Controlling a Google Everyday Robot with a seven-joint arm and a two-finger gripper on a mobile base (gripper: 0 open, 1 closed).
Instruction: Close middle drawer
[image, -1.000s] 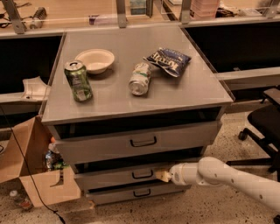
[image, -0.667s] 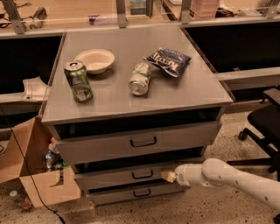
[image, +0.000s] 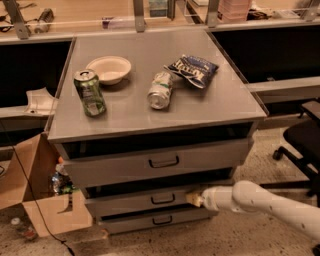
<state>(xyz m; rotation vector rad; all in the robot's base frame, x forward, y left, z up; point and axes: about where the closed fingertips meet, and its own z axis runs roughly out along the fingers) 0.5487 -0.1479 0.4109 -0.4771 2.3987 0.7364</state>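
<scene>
One middle drawer (image: 131, 204) slightly open, jaws pressed together, touching its front's right end

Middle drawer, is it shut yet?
Not quite: the middle drawer sticks out past the lowest drawer. The gripper is at its right end.

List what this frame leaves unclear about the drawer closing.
Camera view: inside of the middle drawer, hidden under the top drawer.
Camera view: whether the gripper, at the middle drawer's front right of its handle, touches it; too blurred.
Camera view: rest of the arm, cut off by the right edge.
</scene>
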